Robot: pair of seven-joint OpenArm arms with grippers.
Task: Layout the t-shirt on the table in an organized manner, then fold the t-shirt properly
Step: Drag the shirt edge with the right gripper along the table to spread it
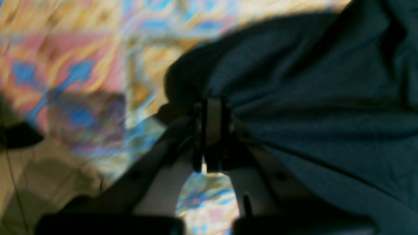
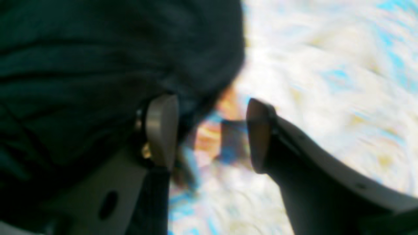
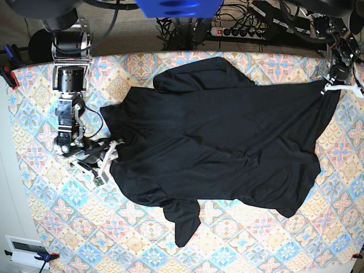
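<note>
The t-shirt is spread wide across the table, sleeves out, with wrinkles throughout. One corner is pinched in the closed left gripper at the table's far edge. At the opposite edge the right gripper is seen with jaws parted, empty, fabric lying beside one finger.

The right gripper's fingers stand apart beside the black t-shirt over the table.
</note>
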